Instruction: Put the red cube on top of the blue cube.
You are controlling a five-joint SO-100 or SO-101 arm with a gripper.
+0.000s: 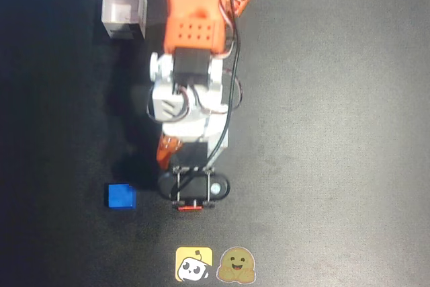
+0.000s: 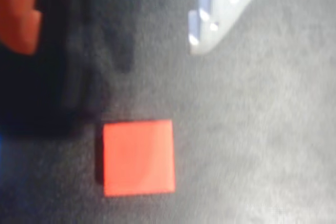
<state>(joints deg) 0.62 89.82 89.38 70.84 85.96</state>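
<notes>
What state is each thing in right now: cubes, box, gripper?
red cube: flat on the mat, not gripped, mostly hidden under the arm in the overhead view.
blue cube: on the mat, alone, nothing stacked on it.
white box: open top, looks empty, apart from both cubes.
gripper: above the red cube, holding nothing; fingers apart.

Red cube (image 2: 138, 157) flat on table, blue cube (image 1: 121, 196) apart

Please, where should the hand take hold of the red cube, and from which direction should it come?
Probably from straight above, closing on two opposite flat side faces of the red cube. It lies flat on the table, its square top faces the wrist camera, and nothing stands against its sides.
</notes>
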